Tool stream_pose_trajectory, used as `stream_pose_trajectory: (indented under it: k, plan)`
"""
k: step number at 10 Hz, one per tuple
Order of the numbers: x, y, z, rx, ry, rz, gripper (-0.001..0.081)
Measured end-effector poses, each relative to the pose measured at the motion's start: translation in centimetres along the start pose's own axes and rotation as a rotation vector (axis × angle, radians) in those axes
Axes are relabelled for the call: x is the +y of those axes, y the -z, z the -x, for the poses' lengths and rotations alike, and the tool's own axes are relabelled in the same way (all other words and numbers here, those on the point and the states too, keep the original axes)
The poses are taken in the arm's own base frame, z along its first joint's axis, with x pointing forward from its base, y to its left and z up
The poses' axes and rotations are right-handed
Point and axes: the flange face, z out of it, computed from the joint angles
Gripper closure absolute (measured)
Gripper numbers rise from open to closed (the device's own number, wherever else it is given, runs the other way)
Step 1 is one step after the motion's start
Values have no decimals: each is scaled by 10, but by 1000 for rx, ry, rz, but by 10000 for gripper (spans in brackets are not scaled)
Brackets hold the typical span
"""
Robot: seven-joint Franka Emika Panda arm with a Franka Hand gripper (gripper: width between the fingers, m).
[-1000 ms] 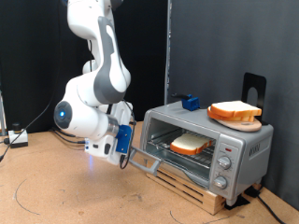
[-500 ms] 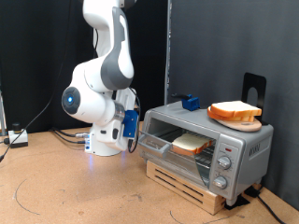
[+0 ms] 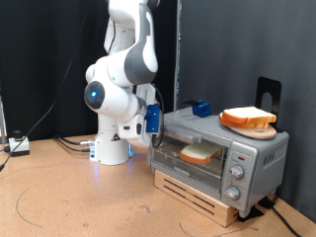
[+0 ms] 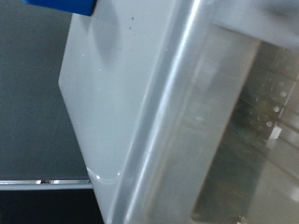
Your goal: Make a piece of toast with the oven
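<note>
The oven [image 3: 259,155] stands on a wooden pallet at the exterior view's right. Its glass door looks shut or nearly shut. The piece of toast [image 3: 200,154] lies on the rack inside and shows through the glass. My gripper [image 3: 152,124] is at the upper corner of the door on the exterior view's left, against the oven's front. The wrist view shows no fingers, only the oven's grey top [image 4: 112,103] and the door's edge [image 4: 177,121] very close up.
A thicker pile of bread slices [image 3: 247,119] and a small blue object [image 3: 201,108] sit on top of the oven. Two knobs [image 3: 235,174] are on its right panel. A black stand [image 3: 269,93] is behind it. Cables and a small box [image 3: 17,146] lie at far left.
The oven door went from hanging open to raised against the front. My gripper moved up and to the exterior view's right with it, and the arm swung upright.
</note>
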Motion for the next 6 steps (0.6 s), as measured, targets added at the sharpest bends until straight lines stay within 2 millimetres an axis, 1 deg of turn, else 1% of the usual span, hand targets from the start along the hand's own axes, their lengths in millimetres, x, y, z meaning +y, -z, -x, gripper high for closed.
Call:
stream_pose_trajectory:
  k: [1, 2, 3, 6]
  plan:
    - [-3, -8, 2, 3, -25, 18, -3]
    - [-3, -10, 1, 22, -58, 32, -3]
    - [-1, -5, -2, 63, -84, 36, -3]
    - [15, 26, -5, 140, -170, -6, -3]
